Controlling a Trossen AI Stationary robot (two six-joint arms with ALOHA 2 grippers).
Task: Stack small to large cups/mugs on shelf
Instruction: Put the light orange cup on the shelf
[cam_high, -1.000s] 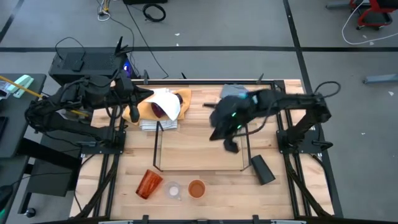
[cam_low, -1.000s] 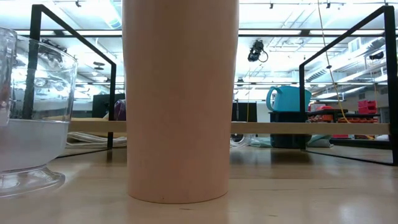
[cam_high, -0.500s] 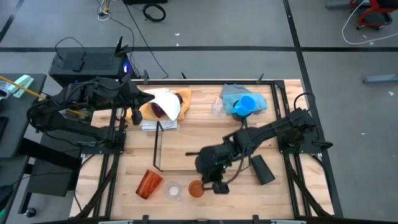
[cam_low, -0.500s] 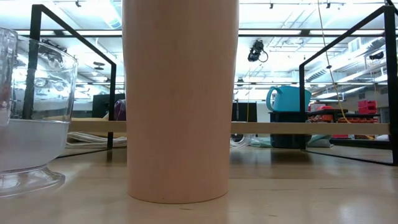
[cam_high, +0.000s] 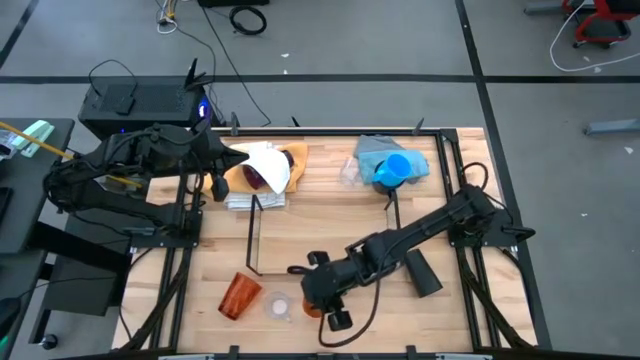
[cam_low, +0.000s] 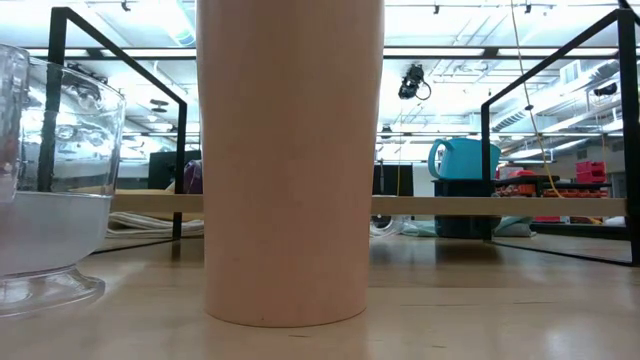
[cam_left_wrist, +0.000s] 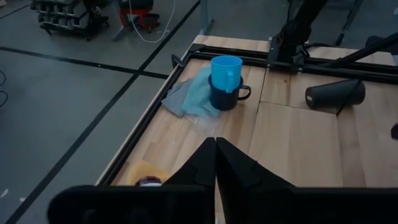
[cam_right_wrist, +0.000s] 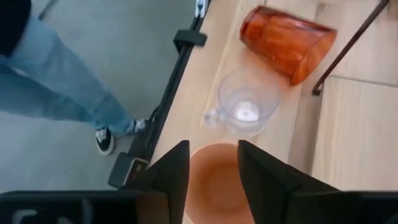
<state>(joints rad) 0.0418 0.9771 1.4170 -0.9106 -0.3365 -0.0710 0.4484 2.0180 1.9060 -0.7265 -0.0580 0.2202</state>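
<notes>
Right arm stretched low across the tabletop (cam_high: 330, 215), past the near edge of the shelf (cam_high: 320, 238). My right pincer (cam_right_wrist: 211, 171) hangs directly over the small orange cup (cam_right_wrist: 214, 186), fingers part open, still well above its rim, gripping nothing. Beside that cup: clear cup (cam_right_wrist: 247, 109), then toppled amber tumbler (cam_right_wrist: 283, 40). My left pincer (cam_left_wrist: 216, 163), pressed together, waits folded beyond the shelf's far left corner.

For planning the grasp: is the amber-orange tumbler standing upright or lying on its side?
Lying on its side: the amber-orange tumbler shows its full length along the table.
</notes>
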